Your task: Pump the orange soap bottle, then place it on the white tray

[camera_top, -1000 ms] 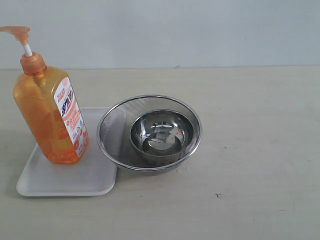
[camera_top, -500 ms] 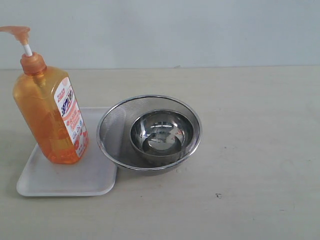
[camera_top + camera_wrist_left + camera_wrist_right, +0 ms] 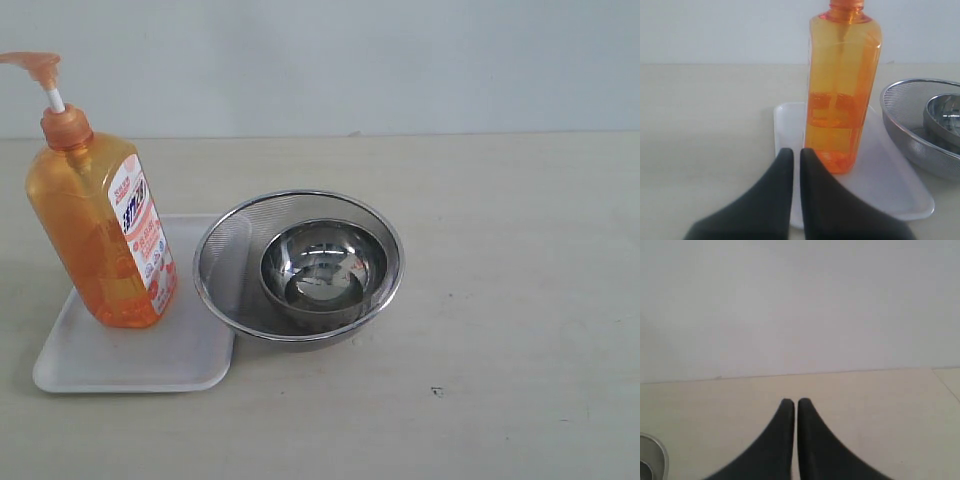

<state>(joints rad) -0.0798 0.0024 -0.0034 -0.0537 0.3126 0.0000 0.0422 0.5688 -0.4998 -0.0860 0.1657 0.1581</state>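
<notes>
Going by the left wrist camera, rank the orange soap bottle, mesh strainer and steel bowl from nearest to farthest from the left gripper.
From the left gripper:
1. Orange soap bottle, just ahead, standing on the white tray.
2. Mesh strainer, beside the tray, farther off.
3. Steel bowl, inside the strainer, past its near wall.

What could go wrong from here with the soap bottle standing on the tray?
1. The left gripper, shut, points at the base of the tall orange soap bottle; a forward nudge might tip it off the white tray.
2. The mesh strainer holding the steel bowl sits right beside the tray; a toppling bottle could strike it.
</notes>
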